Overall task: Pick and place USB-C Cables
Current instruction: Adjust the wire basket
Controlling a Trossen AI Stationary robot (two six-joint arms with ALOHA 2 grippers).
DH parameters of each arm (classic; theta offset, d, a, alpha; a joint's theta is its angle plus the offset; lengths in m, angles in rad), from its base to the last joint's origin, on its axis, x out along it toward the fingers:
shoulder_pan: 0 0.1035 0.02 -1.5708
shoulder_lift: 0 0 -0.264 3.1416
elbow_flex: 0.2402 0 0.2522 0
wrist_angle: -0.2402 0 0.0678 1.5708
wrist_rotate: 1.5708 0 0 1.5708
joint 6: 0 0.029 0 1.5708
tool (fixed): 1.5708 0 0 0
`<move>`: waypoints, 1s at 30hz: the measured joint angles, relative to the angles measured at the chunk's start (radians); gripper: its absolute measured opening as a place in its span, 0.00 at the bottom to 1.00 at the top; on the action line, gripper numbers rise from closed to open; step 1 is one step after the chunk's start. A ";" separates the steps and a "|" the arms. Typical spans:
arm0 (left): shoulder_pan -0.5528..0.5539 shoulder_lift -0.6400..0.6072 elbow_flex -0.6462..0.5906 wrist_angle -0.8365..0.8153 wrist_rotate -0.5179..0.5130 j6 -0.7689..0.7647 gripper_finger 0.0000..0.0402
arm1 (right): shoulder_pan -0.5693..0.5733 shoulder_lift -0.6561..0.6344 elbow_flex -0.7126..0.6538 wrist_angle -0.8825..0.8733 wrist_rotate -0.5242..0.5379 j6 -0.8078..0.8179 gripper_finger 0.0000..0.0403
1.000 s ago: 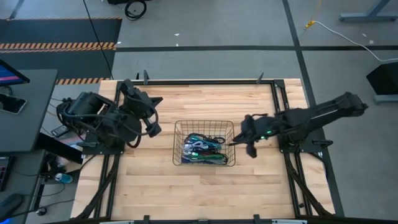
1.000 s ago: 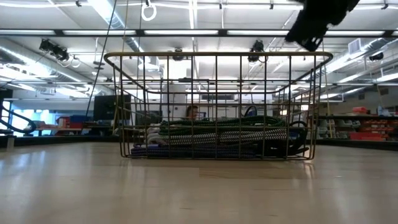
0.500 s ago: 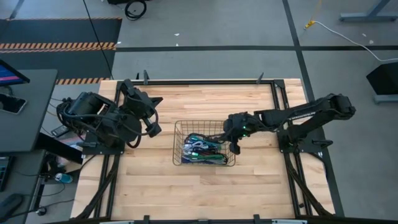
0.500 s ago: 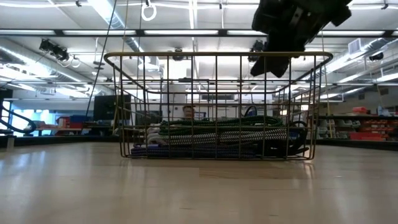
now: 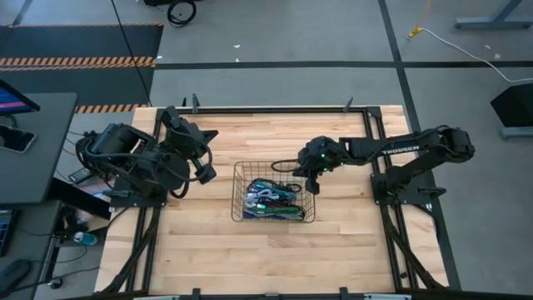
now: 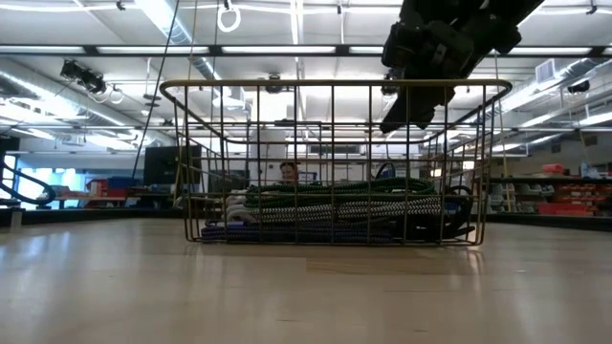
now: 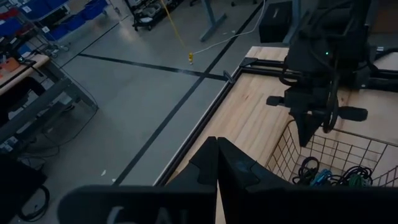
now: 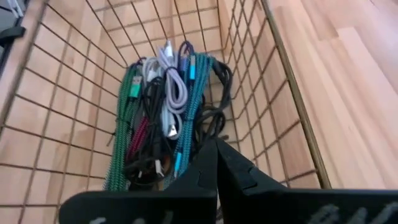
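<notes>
The USB-C cables (image 8: 168, 118) lie in a tangled heap of green, teal, purple, white, red and black bunches on the floor of the brass-coloured wire-mesh basket (image 5: 237, 193). The heap also shows in the high view (image 5: 271, 200) and the low view (image 6: 344, 205). My right gripper (image 5: 310, 183) hangs shut over the basket's right far corner, fingers pointing down. Its tips (image 6: 402, 122) are just below rim height and well above the cables (image 7: 323, 177). In its own wrist view the right gripper (image 8: 216, 142) touches nothing. My left gripper (image 5: 204, 173) waits shut, left of the basket.
The basket's wire walls (image 8: 283, 93) stand close around the right gripper's tips. Bare wooden table (image 5: 275, 250) lies on the near side of the basket and more (image 5: 266, 137) on the far side. A dark frame (image 5: 375, 133) edges the table. A person (image 6: 290, 172) sits in the room behind.
My right gripper has swung from right of the basket toward the table's left, ending over the basket's right far corner. It has come lower, its tips now at about rim height. The cables and my left arm have kept still.
</notes>
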 joint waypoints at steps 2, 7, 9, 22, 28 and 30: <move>0.000 0.000 0.000 0.000 0.000 0.000 0.01 | -0.009 0.000 0.000 -0.014 -0.003 -0.010 0.00; 0.000 0.000 0.000 0.000 0.000 0.000 0.01 | -0.031 0.000 0.000 -0.044 0.004 -0.050 0.00; 0.000 0.000 0.000 0.000 0.000 0.000 0.01 | -0.044 0.000 0.000 -0.048 0.005 -0.066 0.00; 0.000 0.000 0.000 0.000 0.000 0.000 0.01 | -0.155 -0.001 0.000 -0.049 -0.009 -0.155 0.00; 0.000 0.000 0.000 0.000 0.000 0.000 0.01 | -0.192 -0.001 0.000 -0.049 -0.019 -0.176 0.00; 0.000 0.000 0.000 0.000 0.000 0.000 0.01 | -0.195 -0.001 0.000 -0.049 -0.034 -0.160 0.00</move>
